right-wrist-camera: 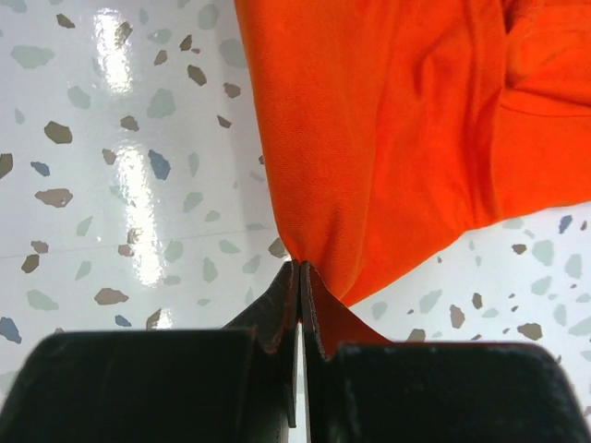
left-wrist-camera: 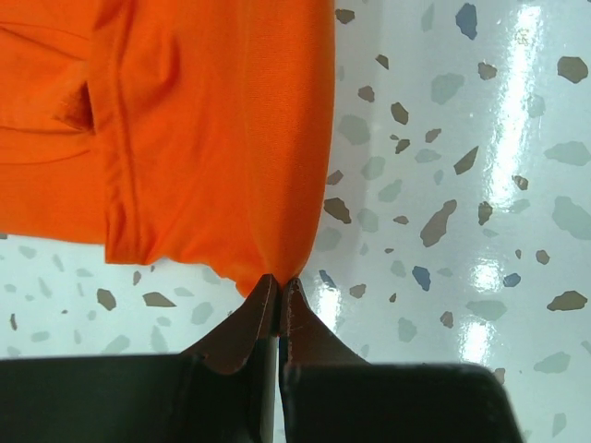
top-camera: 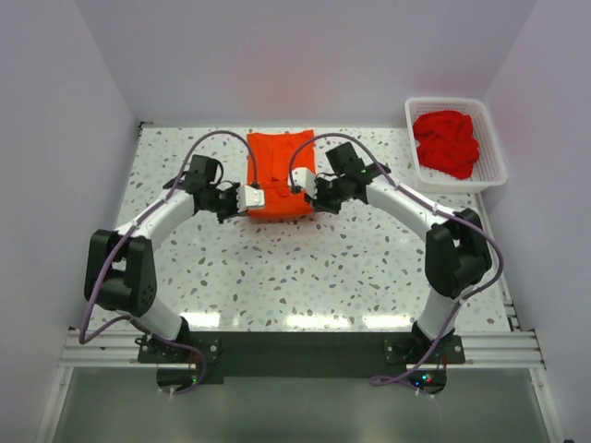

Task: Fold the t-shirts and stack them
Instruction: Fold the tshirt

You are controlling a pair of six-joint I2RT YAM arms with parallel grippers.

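Bright orange-red soft cloth t-shirt [top-camera: 280, 171] lies on the speckled white tabletop [top-camera: 323, 268], toward the far middle, already doubled into a rough rectangle. Its two near corners are each pinched. The left pincer [left-wrist-camera: 280, 281] is closed tight on the near left corner, its dark fingers meeting with only a nip of cloth between them. The right pincer [right-wrist-camera: 300, 269] is closed the same way on the near right corner. Gripping both corners at once likely serves to keep the near edge stretched between the arms, so the cloth can travel as one flat panel rather than bunching. From that grip I judge the step in hand to be another fold, carrying the near edge over toward the far edge. Deeper red crumpled cloth t-shirts [top-camera: 446, 143] sit heaped in the white plastic lattice basket [top-camera: 499, 138] at the far right corner. They are well apart from the work, probably kept clear until this one is finished.
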